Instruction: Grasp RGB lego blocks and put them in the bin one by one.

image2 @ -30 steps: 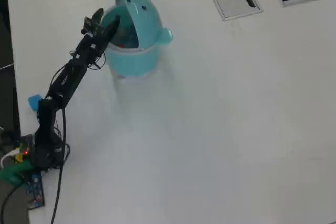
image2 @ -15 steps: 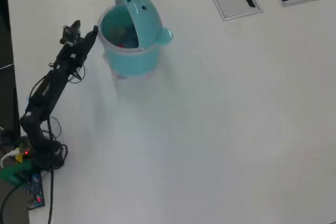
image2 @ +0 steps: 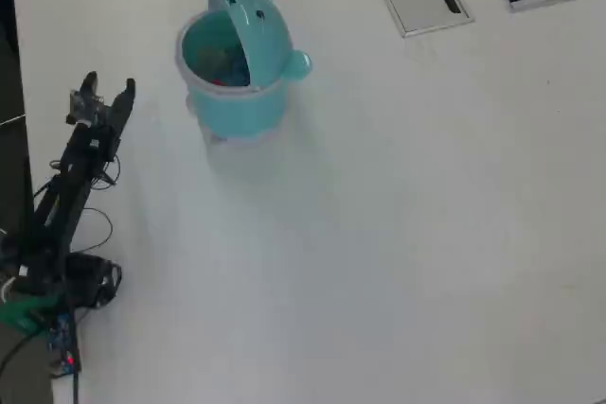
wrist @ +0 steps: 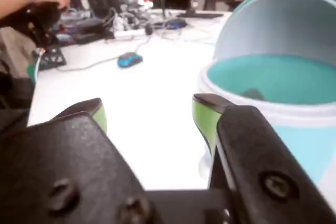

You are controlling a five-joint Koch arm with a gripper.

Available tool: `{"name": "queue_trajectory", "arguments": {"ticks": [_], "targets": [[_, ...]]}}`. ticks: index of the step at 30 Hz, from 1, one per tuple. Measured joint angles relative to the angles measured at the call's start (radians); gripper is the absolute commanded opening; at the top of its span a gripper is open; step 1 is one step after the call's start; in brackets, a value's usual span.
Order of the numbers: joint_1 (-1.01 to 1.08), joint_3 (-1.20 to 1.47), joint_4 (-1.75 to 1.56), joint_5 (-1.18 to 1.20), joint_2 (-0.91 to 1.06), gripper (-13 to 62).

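- jaws spread apart with nothing between them; the gripper [image2: 109,90] hangs at the left edge of the overhead view
- the bin [image2: 234,101] stands upper centre-left, lid tipped open
- red block [image2: 220,80] lies inside the bin

The overhead view looks straight down from far; the wrist view sits low, both showing the bin [image2: 237,73].

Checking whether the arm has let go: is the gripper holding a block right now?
No: in the wrist view the gripper stands open, with only bare white table between its green-tipped jaws.
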Motion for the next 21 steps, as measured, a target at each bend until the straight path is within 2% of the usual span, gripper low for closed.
{"name": "queue_trajectory", "arguments": {"ticks": [14, 21], "targets": [[-0.247, 0.273, 0.072, 0.011, 0.213, 30.1], [-0.370, 0.416, 0.127, 0.011, 0.224, 30.1]]}}
